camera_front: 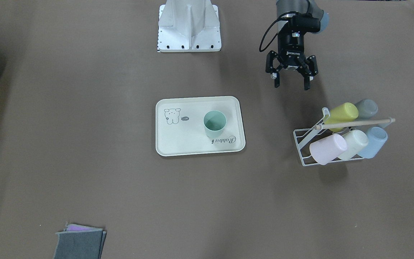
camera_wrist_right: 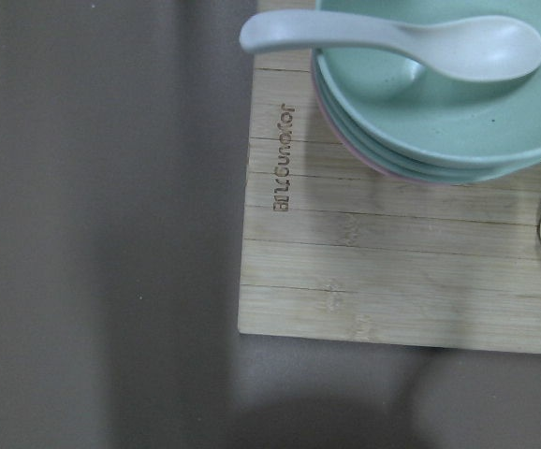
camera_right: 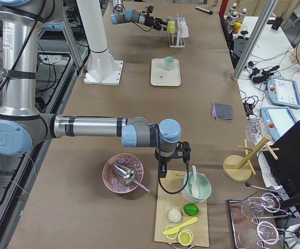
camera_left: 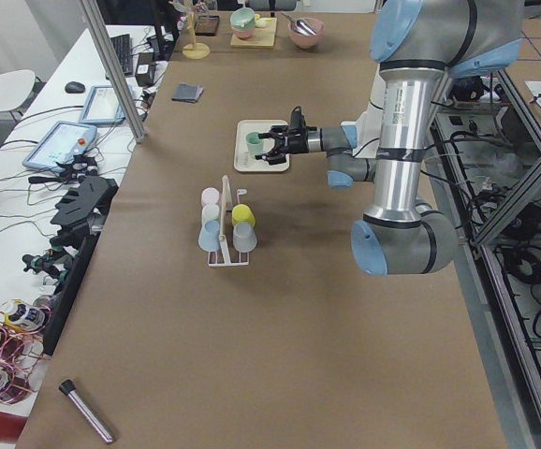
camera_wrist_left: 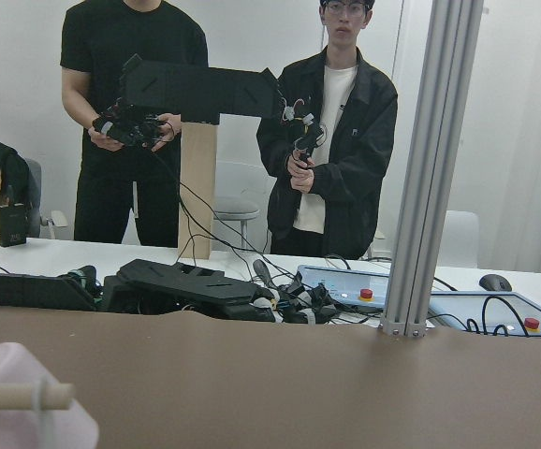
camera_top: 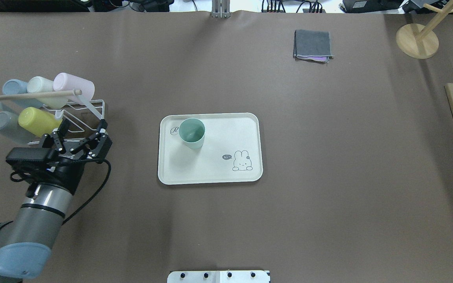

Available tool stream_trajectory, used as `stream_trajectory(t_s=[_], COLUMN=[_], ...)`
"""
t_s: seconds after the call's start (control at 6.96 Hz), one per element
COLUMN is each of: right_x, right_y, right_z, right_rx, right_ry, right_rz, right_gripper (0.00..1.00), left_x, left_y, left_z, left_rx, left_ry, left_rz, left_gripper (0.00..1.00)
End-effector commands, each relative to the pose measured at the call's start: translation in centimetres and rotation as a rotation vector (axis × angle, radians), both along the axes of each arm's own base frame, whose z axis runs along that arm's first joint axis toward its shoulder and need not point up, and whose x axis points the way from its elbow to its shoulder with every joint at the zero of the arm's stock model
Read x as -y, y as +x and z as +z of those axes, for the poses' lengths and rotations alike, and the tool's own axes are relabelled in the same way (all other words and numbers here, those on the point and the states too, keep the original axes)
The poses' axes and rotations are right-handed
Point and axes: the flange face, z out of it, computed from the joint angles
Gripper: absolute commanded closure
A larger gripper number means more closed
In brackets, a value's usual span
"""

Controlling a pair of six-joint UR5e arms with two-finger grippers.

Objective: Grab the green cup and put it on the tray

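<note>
Overhead exterior | green cup (camera_top: 192,133) upright on tray (camera_top: 210,173) | left end effector (camera_top: 83,127) spread, well apart

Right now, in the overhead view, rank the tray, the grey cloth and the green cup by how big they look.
1. tray, largest by far.
2. grey cloth, clearly bigger than the cup.
3. green cup.

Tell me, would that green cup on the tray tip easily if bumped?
Probably light: the green cup looks like empty plastic. Upright on a base narrower than its mouth, it might tip if nudged near the rim. On its side it would likely roll until the rim of the tray stops it.
</note>
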Motion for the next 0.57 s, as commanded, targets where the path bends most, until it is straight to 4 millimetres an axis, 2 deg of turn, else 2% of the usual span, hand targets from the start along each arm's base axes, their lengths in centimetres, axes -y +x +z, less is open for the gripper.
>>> stream_trajectory(t_s=[0.0,0.14,0.43], right_x=[0.0,0.1,0.1], right_y=[0.0,0.0,0.0], right_z=[0.1,0.0,0.0], right_rx=[0.0,0.0,-0.002], right_ry=[-0.001,0.001,0.0], right_rz=[-0.001,-0.001,0.0], right_gripper=[0.0,0.0,0.0], left_x=[-1.5,-2.0,-2.6], left_y=[-7.2,-9.7,-13.3], left_z=[2.5,3.3,6.0], left_rx=[0.033,0.049,0.03], left_ry=[0.04,0.07,0.089], left_rz=[0.032,0.037,0.038], left_gripper=[0.02,0.02,0.02])
